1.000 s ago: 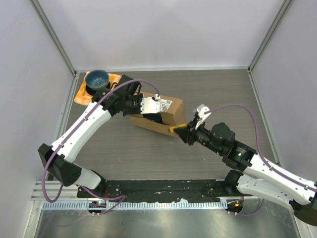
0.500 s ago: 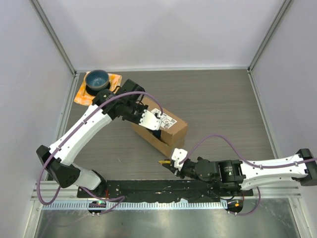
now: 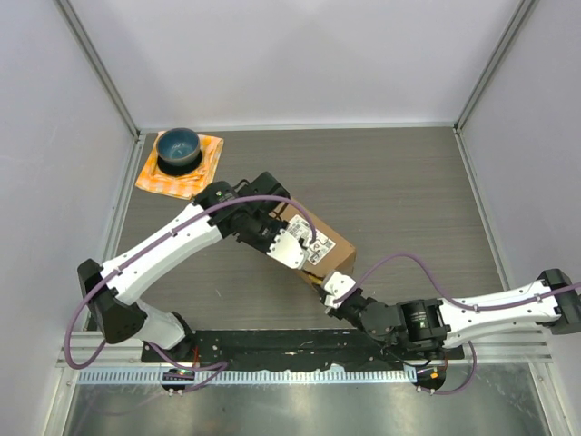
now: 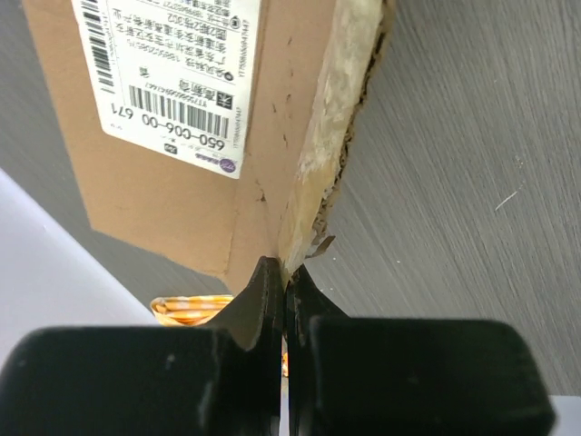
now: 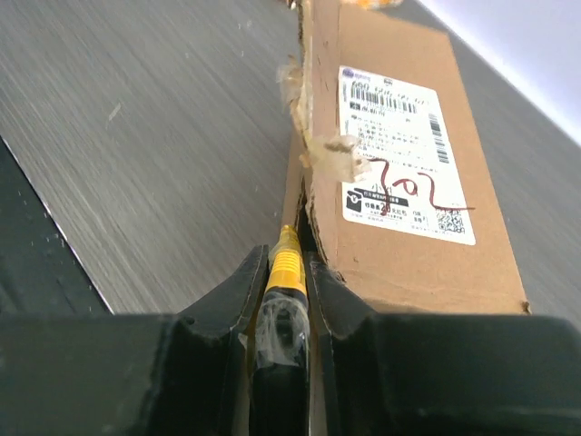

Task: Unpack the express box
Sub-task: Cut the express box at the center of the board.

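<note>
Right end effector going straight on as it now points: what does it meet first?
The express box: the yellow tool in the right end effector points into its taped edge, apparently touching.

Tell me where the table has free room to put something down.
Free: the table right of the express box, and the far strip beside the orange cloth. Crowded: near centre, left gripper and right gripper at the box.

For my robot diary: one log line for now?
left gripper: shut, at express box edge | right gripper: yellow tool, tip at flap
</note>
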Robot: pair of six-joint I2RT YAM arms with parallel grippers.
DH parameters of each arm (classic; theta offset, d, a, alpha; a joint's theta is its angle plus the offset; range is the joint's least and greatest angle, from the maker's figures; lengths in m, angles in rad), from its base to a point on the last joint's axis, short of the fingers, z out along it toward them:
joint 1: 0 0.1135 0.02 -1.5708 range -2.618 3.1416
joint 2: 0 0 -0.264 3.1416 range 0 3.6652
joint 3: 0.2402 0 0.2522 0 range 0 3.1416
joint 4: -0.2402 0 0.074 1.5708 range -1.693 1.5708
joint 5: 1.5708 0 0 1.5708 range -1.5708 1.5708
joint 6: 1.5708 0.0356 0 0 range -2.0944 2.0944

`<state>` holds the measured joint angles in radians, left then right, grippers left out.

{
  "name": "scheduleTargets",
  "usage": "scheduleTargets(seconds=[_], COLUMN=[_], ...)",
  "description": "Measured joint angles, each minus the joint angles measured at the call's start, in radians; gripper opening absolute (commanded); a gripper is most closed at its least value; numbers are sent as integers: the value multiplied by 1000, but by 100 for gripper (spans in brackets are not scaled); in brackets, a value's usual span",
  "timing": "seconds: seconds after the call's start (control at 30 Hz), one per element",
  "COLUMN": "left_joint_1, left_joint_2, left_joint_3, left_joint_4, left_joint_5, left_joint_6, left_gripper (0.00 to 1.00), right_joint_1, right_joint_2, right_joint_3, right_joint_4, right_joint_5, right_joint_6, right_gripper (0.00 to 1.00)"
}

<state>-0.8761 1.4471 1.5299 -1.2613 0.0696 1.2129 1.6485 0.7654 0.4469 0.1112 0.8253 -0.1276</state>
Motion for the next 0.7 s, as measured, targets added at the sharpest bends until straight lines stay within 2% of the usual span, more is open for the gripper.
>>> scheduleTargets(seconds=[0.4,0.7], left_joint_1=[-26,-27], left_joint_2=[-63,-62], left_joint_3=[-122,-119], left_joint_4=[58,64], left_joint_5=[-46,-82], left_joint_6=[14,24], left_gripper=[0,0], right_joint_1=[51,58], right_joint_2=[76,86], right_joint_3=[133,133], right_joint_4=[-361,-412], right_joint_5=[34,51], right_joint_6=[265,319], right_gripper=[1,1])
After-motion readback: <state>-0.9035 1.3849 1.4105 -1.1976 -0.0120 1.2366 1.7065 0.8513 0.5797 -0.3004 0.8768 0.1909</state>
